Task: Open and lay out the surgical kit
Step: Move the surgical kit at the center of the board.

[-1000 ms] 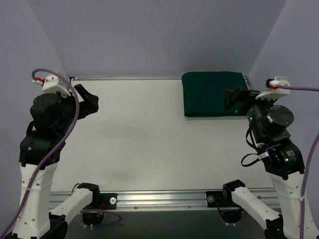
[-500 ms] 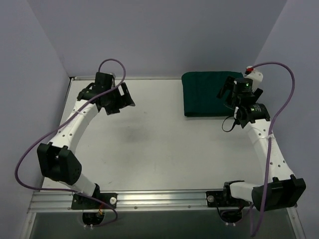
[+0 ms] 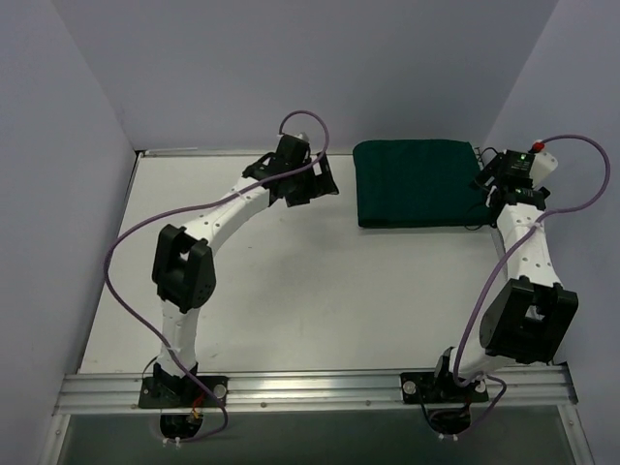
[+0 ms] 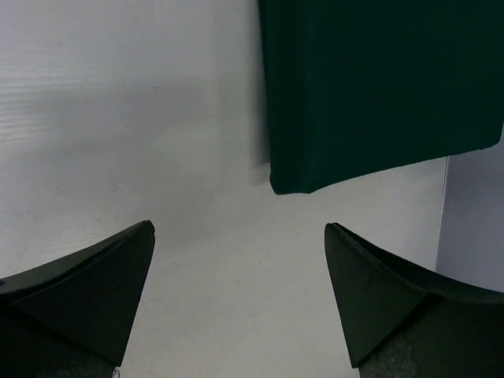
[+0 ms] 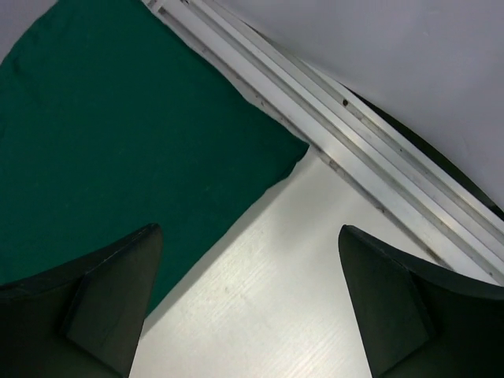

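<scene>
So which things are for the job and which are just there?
For the job: green cloth bundle, left gripper, right gripper, both open.
Just there: white table, metal rail.

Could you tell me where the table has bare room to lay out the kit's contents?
Bare: the wide stretch of table between the surgical kit and the front rail, and the far left corner. Crowded: the far right, where the left gripper and right gripper flank the kit.

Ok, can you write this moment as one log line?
surgical kit: folded shut, untouched | left hand: open, empty, left of kit | right hand: open, empty, at kit's right edge
</scene>
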### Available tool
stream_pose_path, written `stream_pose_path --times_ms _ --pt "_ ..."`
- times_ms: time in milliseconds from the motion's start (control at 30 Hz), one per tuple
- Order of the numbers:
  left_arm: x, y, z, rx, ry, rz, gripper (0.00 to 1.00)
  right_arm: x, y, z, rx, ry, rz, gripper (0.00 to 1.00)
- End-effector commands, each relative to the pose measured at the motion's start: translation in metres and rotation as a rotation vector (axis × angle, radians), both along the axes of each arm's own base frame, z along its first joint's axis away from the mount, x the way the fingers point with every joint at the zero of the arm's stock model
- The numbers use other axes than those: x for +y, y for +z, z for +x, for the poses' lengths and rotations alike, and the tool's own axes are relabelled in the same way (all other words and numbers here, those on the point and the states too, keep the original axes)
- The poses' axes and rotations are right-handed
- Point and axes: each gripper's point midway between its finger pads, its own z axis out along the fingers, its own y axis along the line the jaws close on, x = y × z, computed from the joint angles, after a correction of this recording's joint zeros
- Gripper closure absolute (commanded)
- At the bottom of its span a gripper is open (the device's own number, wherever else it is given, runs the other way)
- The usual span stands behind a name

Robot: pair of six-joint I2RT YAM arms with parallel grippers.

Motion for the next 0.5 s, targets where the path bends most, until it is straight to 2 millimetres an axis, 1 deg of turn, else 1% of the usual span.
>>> stream_pose_path --times_ms 0,33,67,100,133,167,200,233,267,300,367,400,433,467 --pt "-0.032 0.020 0.033 -0.117 0.052 -0.080 0.01 -0.015 0.019 0.026 -0.119 0.002 0.001 0.11" --pt "-0.043 0.010 0.035 -0.116 0.040 -0.084 0.01 -0.020 0.009 0.031 -0.101 -0.001 0.005 0.11" --pt "-0.046 0.006 0.038 -0.123 0.048 -0.082 0.00 -0.024 0.006 0.035 -0.104 -0.001 0.006 0.12" --pt "-0.051 0.003 0.041 -0.131 0.054 -0.082 0.05 -0.028 0.007 0.040 -0.116 0.007 0.015 0.13" --pt "-0.059 0.006 0.043 -0.150 0.047 -0.095 0.05 -0.031 -0.005 0.045 -0.094 0.014 0.022 0.14" --pt "-0.064 -0.007 0.046 -0.141 0.043 -0.089 0.06 -0.034 -0.006 0.049 -0.098 0.018 0.024 0.14" --pt "-0.069 -0.009 0.048 -0.155 0.038 -0.094 0.06 -0.039 -0.014 0.052 -0.086 0.017 0.033 0.15" --pt "-0.075 -0.015 0.049 -0.155 0.029 -0.091 0.06 -0.042 -0.018 0.055 -0.080 0.026 0.030 0.16" --pt "-0.078 -0.019 0.050 -0.156 0.024 -0.090 0.06 -0.045 -0.021 0.056 -0.072 0.030 0.027 0.16" --pt "-0.082 -0.018 0.052 -0.167 0.019 -0.101 0.06 -0.047 -0.030 0.058 -0.058 0.041 0.033 0.18" --pt "-0.088 -0.024 0.052 -0.174 0.013 -0.104 0.07 -0.053 -0.037 0.059 -0.035 0.055 0.018 0.18" --pt "-0.092 -0.021 0.056 -0.198 0.012 -0.121 0.07 -0.054 -0.040 0.060 -0.030 0.065 0.015 0.20" --pt "-0.095 -0.024 0.057 -0.205 0.009 -0.124 0.10 -0.057 -0.046 0.061 -0.020 0.076 0.019 0.20" --pt "-0.097 -0.025 0.057 -0.211 0.007 -0.128 0.11 -0.058 -0.050 0.062 -0.011 0.088 0.015 0.20"
